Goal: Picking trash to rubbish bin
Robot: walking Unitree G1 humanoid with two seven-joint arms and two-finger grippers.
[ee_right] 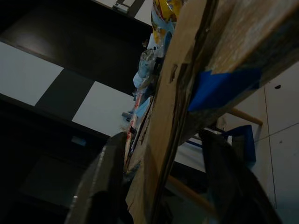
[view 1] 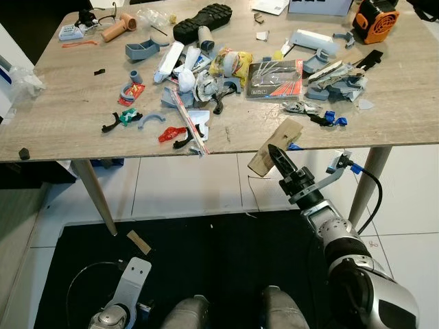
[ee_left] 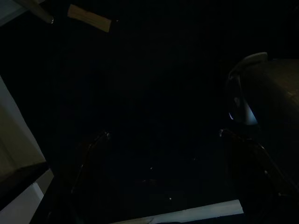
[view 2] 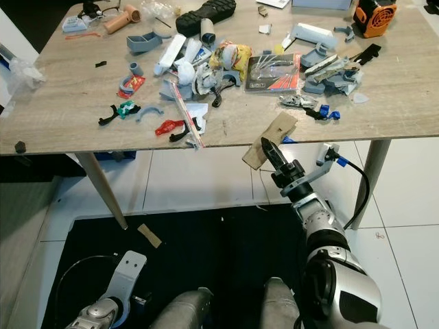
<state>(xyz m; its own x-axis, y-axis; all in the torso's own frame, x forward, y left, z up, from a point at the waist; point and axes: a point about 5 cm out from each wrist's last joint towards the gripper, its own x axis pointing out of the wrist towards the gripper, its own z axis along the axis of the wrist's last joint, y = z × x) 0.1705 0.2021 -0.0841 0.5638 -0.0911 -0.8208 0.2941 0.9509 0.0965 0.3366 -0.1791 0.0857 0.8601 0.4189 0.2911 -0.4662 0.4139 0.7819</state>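
Note:
My right gripper (view 1: 276, 153) is shut on a flat piece of brown cardboard (view 1: 275, 144) at the table's front edge. The cardboard tilts up against the wooden table (view 1: 62, 130), and blue tape (ee_right: 219, 86) sticks to the table's edge. In the right wrist view the cardboard (ee_right: 173, 107) stands edge-on between both black fingers (ee_right: 105, 182). Mixed trash (view 1: 206, 75) lies across the tabletop: wrappers, plastic parts, a black shoe sole. My left arm (view 1: 127, 291) hangs idle low at the left. Its dim fingers (ee_left: 91, 158) stand apart over a dark mat with nothing between them.
A black mat (view 1: 226, 260) covers the floor under the table, with a small cardboard strip (view 1: 138, 241) on it. Table legs (view 1: 96, 195) stand left and right. An orange device (view 1: 375, 19) and a grey box (view 1: 319, 7) sit at the far right of the table.

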